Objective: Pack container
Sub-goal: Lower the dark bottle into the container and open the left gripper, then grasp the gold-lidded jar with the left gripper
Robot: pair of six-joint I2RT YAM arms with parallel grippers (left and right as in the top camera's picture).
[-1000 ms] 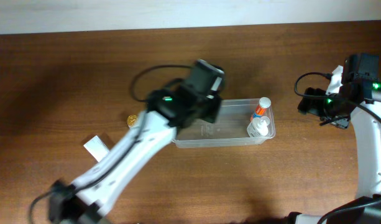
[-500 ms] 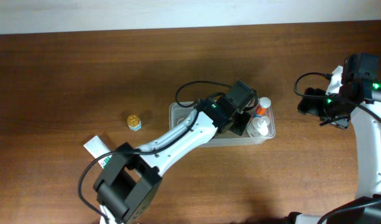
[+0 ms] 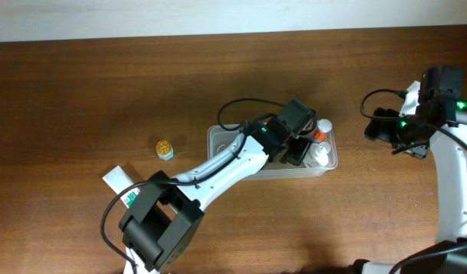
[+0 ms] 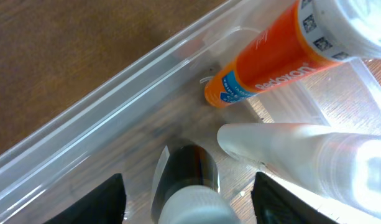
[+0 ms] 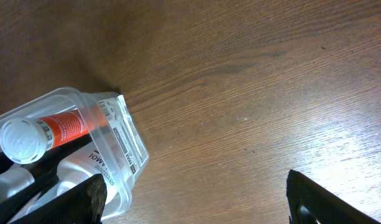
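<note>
The container (image 3: 218, 138) is a clear tub at mid-table. An orange tube (image 3: 318, 135) with a white cap and a white bottle (image 3: 319, 157) lie at its right end. My left gripper (image 3: 295, 151) reaches down into the tub beside them. In the left wrist view a small dark bottle with a white cap (image 4: 189, 180) rests between the fingers (image 4: 109, 200), with a gap on each side, so the left gripper (image 4: 190, 204) is open. The orange tube (image 4: 271, 62) and white bottle (image 4: 314, 155) lie just past it. My right gripper (image 5: 193, 199) hangs open over bare wood, right of the tub (image 5: 125, 134).
A small gold-capped jar (image 3: 164, 148) sits on the wood left of the tub. A white box (image 3: 119, 180) lies near the left arm's base, partly under it. A black cable (image 3: 237, 106) loops behind the tub. The right arm (image 3: 416, 114) stands at the table's right edge.
The left arm swung right along the tub to its right end and is still moving slightly there. The right arm has not moved.
</note>
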